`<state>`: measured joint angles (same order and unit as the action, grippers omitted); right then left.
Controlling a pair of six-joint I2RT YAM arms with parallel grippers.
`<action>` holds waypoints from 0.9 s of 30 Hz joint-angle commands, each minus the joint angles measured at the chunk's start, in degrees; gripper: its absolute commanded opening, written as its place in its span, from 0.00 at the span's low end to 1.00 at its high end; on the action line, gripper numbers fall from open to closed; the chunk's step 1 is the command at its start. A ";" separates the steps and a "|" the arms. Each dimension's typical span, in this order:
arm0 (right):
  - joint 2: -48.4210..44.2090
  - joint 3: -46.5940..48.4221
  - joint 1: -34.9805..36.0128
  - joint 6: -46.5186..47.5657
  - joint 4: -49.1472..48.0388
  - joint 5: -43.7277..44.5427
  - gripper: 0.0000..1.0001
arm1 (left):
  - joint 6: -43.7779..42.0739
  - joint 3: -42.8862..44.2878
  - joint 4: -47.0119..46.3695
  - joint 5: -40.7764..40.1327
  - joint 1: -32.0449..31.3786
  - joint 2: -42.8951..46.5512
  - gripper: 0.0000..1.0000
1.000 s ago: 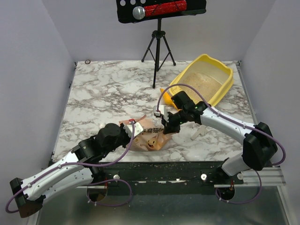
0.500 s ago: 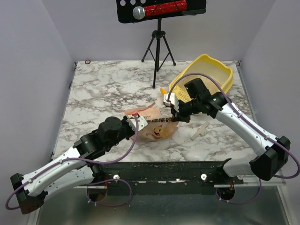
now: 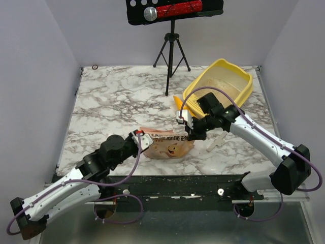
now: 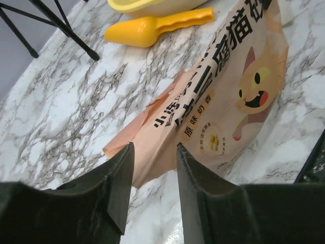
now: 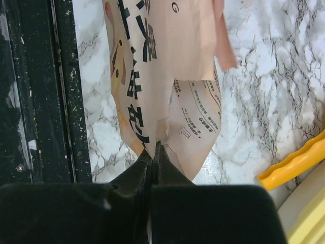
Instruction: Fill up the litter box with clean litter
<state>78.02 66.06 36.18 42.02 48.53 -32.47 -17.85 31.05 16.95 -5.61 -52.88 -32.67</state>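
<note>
Left gripper (image 4: 155,152): jaws partly apart, holding nothing. The near corner of the tan paper bag (image 4: 228,91) is between my fingertips, above the grey-veined marble table (image 3: 117,101).

Bag print: a cartoon cat face and large dark Chinese characters, 猫 among them. The small orange label looks like 原味奶香. The fine print on the underside is too small to read.

Right gripper (image 5: 154,147): pinched tight on the bag's far edge.

Farther right, a small yellow-orange plastic scoop (image 3: 177,101) lies beside the large yellow plastic litter box (image 3: 247,84), with beige sandy clean litter (image 3: 218,86) already inside.

My judgement: close the left jaws squarely on that corner before lifting, and raise both ends level. I cannot tell which end is open.
</note>
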 commanded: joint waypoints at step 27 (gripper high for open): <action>-1.54 0.56 -1.73 -7.10 -5.00 2.66 0.34 | 1.14 3.93 -3.68 6.23 0.59 -17.70 0.00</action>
<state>78.59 66.17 35.62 40.91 48.77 -32.32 -18.13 34.94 15.35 2.20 -52.36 -49.60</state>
